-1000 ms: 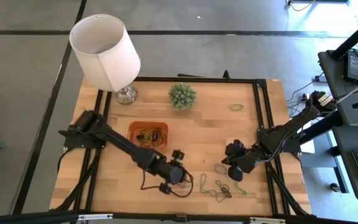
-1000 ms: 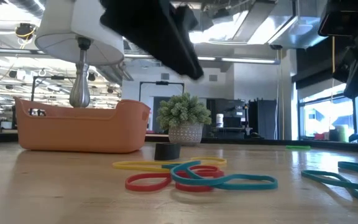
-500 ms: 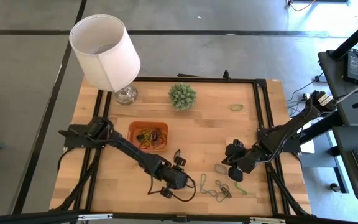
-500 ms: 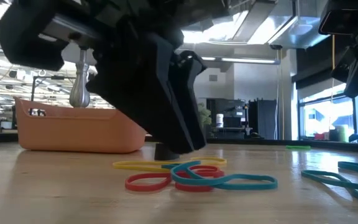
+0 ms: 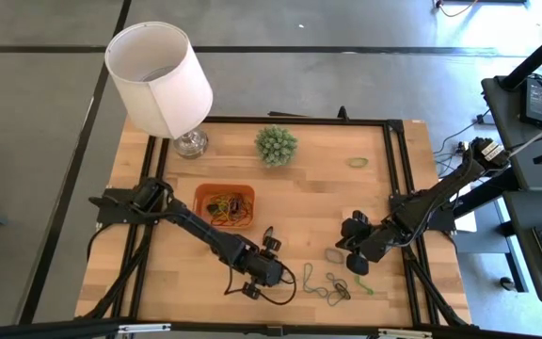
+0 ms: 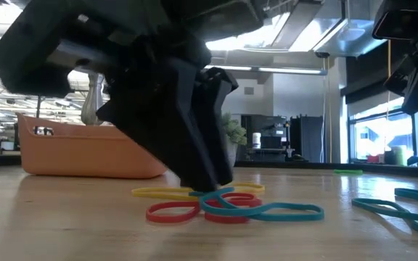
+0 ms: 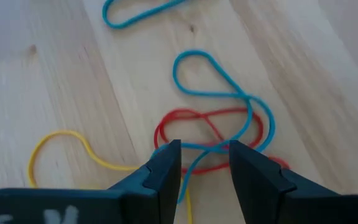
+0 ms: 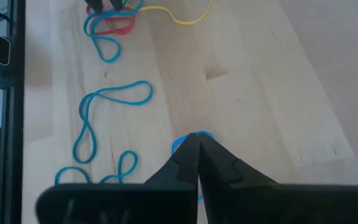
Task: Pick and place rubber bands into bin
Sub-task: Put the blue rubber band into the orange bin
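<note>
A small pile of rubber bands lies on the wood near the table's near edge: red [image 7: 211, 133], blue [image 7: 219, 82] and yellow [image 7: 59, 147], also seen in the low view as red [image 6: 171, 212] and teal [image 6: 274, 211]. My left gripper [image 7: 205, 152] is open and low over this pile [image 5: 320, 282], one finger on each side of crossed red and blue strands. The orange bin [image 5: 225, 205] holds several bands. My right gripper [image 8: 197, 142] is shut and hangs above the table at the right [image 5: 357, 263], over a blue band [image 8: 180, 143]. My left gripper comes at the pile slanting down from the table's left. Red and blue strands [image 7: 197, 149] run between its open fingertips [image 6: 212, 187], which reach down to the level of the bands. Whether the tips touch the bands or the wood, I cannot tell.
A white-shaded lamp [image 5: 158, 73] and a small potted plant [image 5: 276, 144] stand at the far side. One green band [image 5: 358, 162] lies alone at the far right. More blue bands [image 8: 98, 118] are strewn near the right arm, beside a small grey object [image 5: 335, 254].
My left gripper has come down toward the pile of bands near the table's near edge, and its fingertips now stand at the bands. The bands have stayed where they were.
</note>
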